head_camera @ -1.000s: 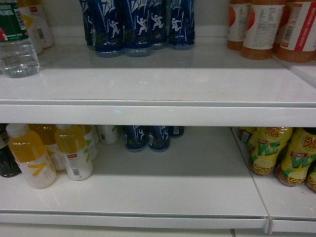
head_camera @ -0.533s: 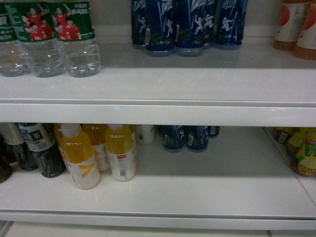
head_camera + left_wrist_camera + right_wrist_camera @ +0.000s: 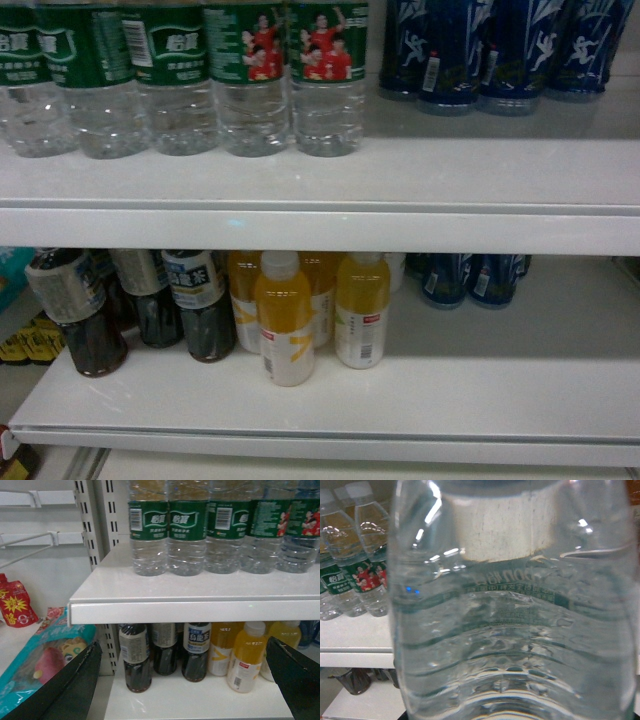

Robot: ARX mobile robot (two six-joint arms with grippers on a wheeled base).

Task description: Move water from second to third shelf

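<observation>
A water bottle fills the right wrist view, close to the camera; a row of the same bottles stands on the upper shelf.

The upper shelf (image 3: 320, 185) carries a row of water bottles (image 3: 250, 80) along its left part, near the front edge, with dark blue bottles (image 3: 500, 55) toward its right end. The lower shelf (image 3: 330, 405) holds dark tea bottles (image 3: 190, 305) at its left side, yellow juice bottles (image 3: 285, 320) about the middle, and more blue ones behind at the right. In the right wrist view one clear ribbed water bottle (image 3: 515, 615) stands directly before the camera and covers almost everything; the right fingers are not visible, so I cannot tell if they hold it. The left fingers (image 3: 75, 685) appear as two dark tips at the bottom corners, spread wide, with nothing between them.
</observation>
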